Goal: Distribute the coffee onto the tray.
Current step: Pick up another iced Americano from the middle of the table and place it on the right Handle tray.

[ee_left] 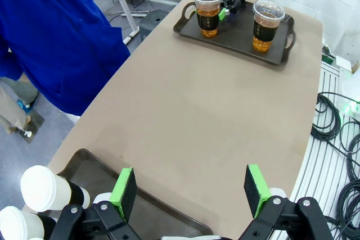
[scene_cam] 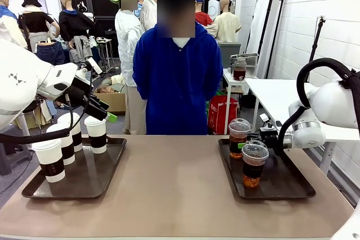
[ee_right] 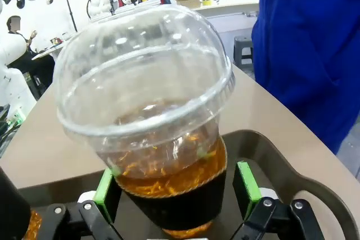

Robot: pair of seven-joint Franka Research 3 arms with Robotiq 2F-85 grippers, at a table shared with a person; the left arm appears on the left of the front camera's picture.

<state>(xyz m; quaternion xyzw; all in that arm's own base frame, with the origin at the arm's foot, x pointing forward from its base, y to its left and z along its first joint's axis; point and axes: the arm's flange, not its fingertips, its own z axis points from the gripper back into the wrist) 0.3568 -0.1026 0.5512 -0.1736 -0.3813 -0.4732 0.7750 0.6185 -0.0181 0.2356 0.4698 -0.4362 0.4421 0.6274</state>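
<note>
Trays sit on the brown table [scene_cam: 180,195] in the front view, one each side. L tray [scene_cam: 104,175] carries four white paper cups [scene_cam: 62,141] with dark bands; R tray [scene_cam: 287,181] carries two clear dome-lidded cups: far cup [scene_cam: 238,137], near cup [scene_cam: 253,164]. Left gripper [scene_cam: 107,115] hangs just above the white cup nearest table centre; can't tell its jaw gap from here. Right gripper [scene_cam: 250,144] comes in low from the R, at the far cup's side. Person in blue top [scene_cam: 177,77] stands at the far edge.

L wrist view: left gripper [ee_left: 191,186] spread wide, green pads [ee_left: 122,186] apart w/ nothing between, over the inner rim of the L tray [ee_left: 95,170]. White cup lids [ee_left: 39,186] at bottom left. Both clear cups [ee_left: 207,9] stand on the R tray [ee_left: 281,54] across the table.

R wrist view: right gripper [ee_right: 177,192] wide open, pads either side of the clear cup [ee_right: 152,127] at its dark band; contact can't be told. Cup upright on tray [ee_right: 292,167], amber coffee inside.
</note>
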